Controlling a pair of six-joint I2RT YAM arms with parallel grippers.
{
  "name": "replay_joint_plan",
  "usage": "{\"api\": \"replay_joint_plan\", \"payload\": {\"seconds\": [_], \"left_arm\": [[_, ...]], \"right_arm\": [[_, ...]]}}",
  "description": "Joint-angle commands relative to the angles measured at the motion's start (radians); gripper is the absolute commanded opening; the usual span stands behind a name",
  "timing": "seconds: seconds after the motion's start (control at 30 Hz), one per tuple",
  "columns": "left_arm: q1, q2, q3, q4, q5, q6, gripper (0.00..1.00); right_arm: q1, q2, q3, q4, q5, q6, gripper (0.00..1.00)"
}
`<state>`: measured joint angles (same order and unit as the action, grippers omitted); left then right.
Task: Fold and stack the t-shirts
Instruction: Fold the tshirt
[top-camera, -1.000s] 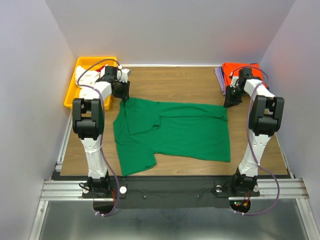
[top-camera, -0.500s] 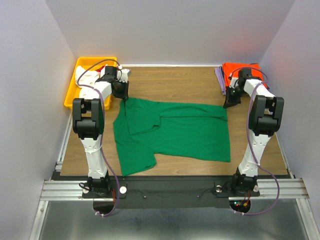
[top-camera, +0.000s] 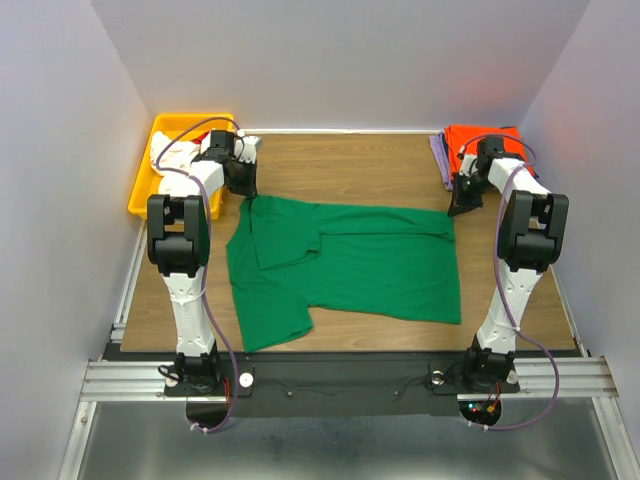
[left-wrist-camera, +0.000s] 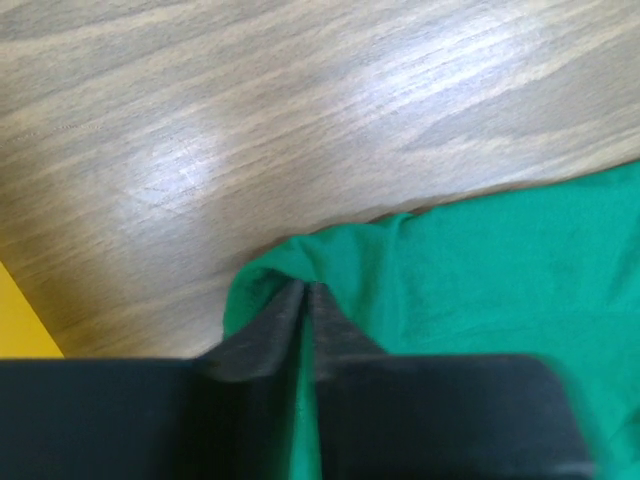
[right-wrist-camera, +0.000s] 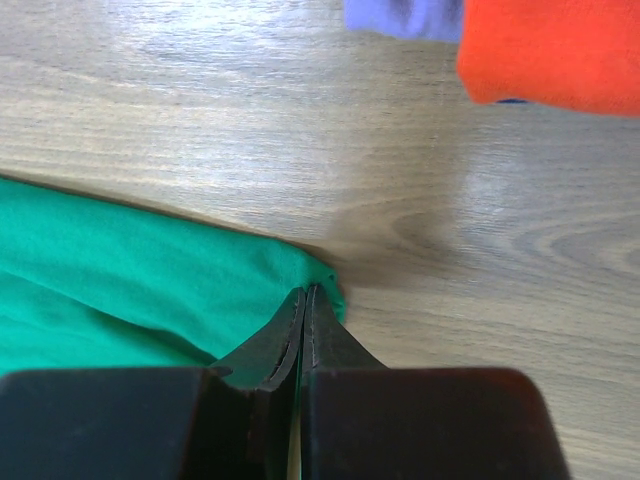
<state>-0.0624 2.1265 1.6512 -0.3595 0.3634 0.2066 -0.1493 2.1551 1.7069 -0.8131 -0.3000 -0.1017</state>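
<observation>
The green t-shirt lies spread across the middle of the bench, mostly flat. Its left part is already doubled over, with a flap of cloth turned inward near the collar end. The lower left section juts toward the near edge.

The left hand is at the shirt's far left corner. Its fingers are pressed together with a small ridge of green cloth bunched at their tips, so it reads as clamped on that corner. The right hand is at the far right corner in the same way, fingers closed on the hem where the cloth ends in a point.

At the far right corner of the bench an orange t-shirt sits folded on top of dark blue and lavender t-shirts, just beyond the right hand. At the far left, the yellow bin holds a heap of white and red shirts, unfolded.

By this showing, at least three shirts are folded and stacked, and the green one is partway through its fold. With both far corners pinched, the likely next step is to bring that edge toward the near side. The shirts in the bin have not yet been folded.
</observation>
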Motion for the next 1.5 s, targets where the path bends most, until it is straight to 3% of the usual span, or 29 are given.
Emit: {"api": "replay_joint_plan", "payload": {"seconds": [0.0,0.07,0.5,0.67,0.73,0.93,1.0,1.13,1.47], "left_arm": [[0.021,0.004,0.047,-0.002,-0.013,-0.018,0.07],[0.030,0.001,0.048,-0.001,-0.046,-0.016,0.00],[0.050,0.038,0.110,-0.007,-0.073,0.010,0.00],[0.050,-0.013,0.122,-0.039,0.029,0.045,0.37],[0.050,-0.083,0.095,-0.035,0.055,0.066,0.44],[0.049,-0.258,-0.019,-0.070,0.080,0.135,0.47],[0.036,-0.311,-0.080,-0.103,0.135,0.218,0.47],[0.006,-0.375,-0.197,-0.160,0.206,0.312,0.47],[-0.217,-0.444,-0.416,-0.187,0.105,0.450,0.43]], "right_arm": [[-0.007,0.012,0.057,-0.003,0.042,-0.021,0.01],[-0.012,0.023,0.082,0.009,0.061,-0.026,0.01],[-0.013,0.123,0.211,0.029,0.072,-0.026,0.01],[-0.013,0.068,0.206,0.023,0.010,-0.036,0.53],[-0.013,0.017,0.206,0.017,-0.007,-0.047,0.63],[-0.013,-0.116,0.152,-0.027,-0.004,-0.130,0.63],[-0.013,-0.167,0.096,-0.053,-0.011,-0.180,0.54],[-0.012,-0.218,-0.006,-0.100,-0.036,-0.286,0.45],[0.027,-0.247,-0.136,-0.071,-0.007,-0.490,0.39]]}}
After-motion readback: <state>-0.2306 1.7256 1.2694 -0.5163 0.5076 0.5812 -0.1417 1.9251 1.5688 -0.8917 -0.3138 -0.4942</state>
